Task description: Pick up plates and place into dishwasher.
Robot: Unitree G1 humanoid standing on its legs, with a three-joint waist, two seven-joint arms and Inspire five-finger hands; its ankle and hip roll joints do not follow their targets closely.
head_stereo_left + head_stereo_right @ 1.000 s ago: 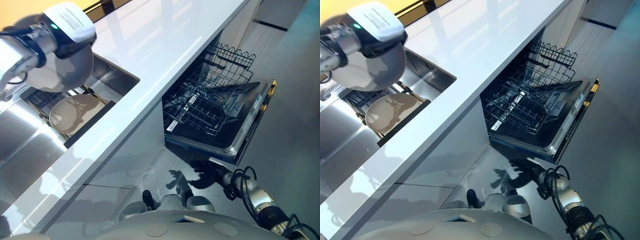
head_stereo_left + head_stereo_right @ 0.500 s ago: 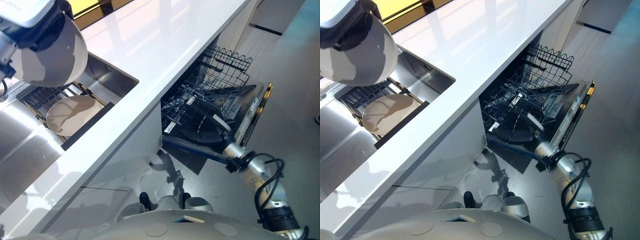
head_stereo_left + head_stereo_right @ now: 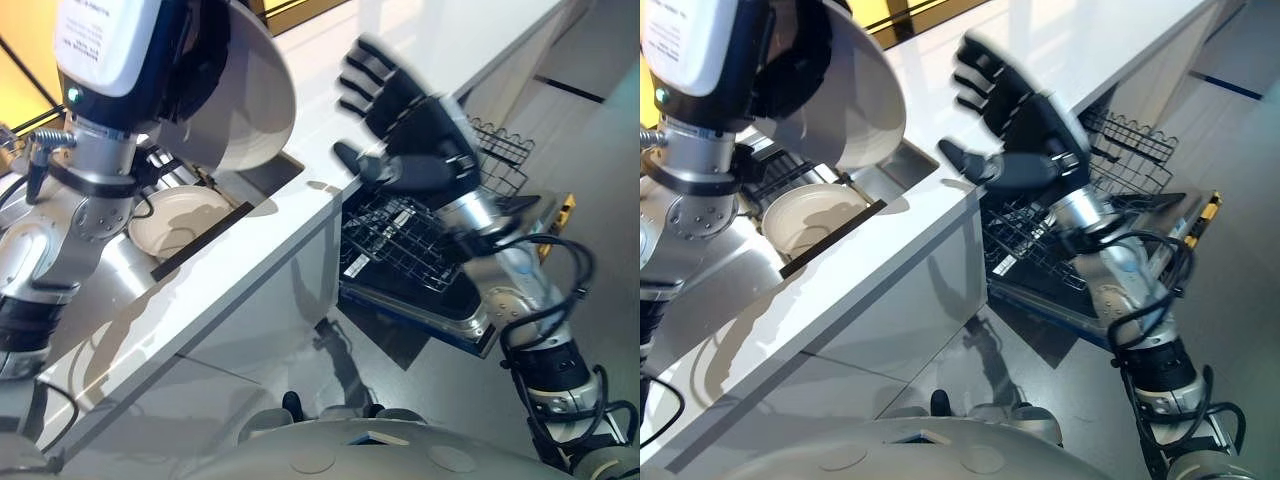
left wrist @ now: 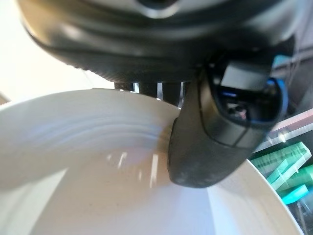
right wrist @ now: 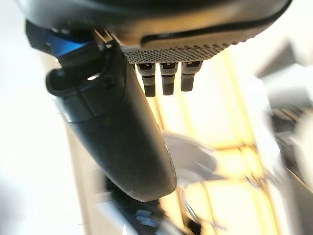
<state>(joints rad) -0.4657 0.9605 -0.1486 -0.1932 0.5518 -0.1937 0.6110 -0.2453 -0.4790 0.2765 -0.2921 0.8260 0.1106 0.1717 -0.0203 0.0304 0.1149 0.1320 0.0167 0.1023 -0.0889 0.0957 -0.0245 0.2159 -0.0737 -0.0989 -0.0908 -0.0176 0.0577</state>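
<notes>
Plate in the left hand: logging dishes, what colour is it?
Plain white plate, clearest in the left eye view.

A white plate is held tilted above the sink's second plate.

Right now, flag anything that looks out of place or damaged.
Nothing looks damaged or spilled. The left hand holds a white plate tilted above the sink, where another plate lies in a rack. The right hand is open, raised over the counter. The dishwasher rack is pulled out.
</notes>
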